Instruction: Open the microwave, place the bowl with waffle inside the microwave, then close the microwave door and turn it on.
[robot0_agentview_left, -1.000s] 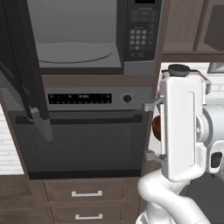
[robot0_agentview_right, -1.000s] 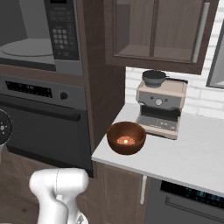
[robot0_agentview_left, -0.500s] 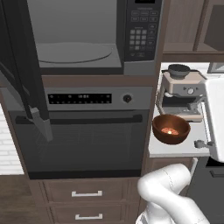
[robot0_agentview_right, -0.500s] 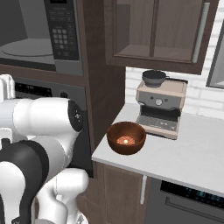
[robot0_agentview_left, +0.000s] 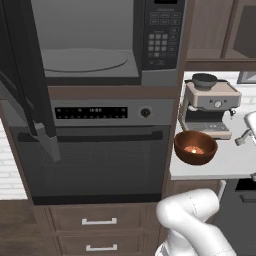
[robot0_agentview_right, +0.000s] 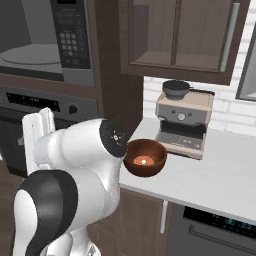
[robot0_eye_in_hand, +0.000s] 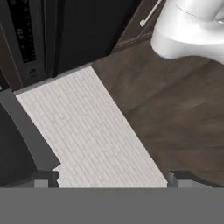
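Microwave door (robot0_agentview_left: 30, 85) swung open at 9 o'clock; cavity empty. Bowl with waffle (robot0_agentview_left: 195, 147) on counter (robot0_agentview_left: 235, 160) at 3 o'clock, untouched. Gripper (robot0_eye_in_hand: 111, 177) spread, empty. Left: load, close, start.

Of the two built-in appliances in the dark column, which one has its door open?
The microwave, the upper one: its door is swung out to the left, showing the grey cavity and turntable. The oven below it is closed.
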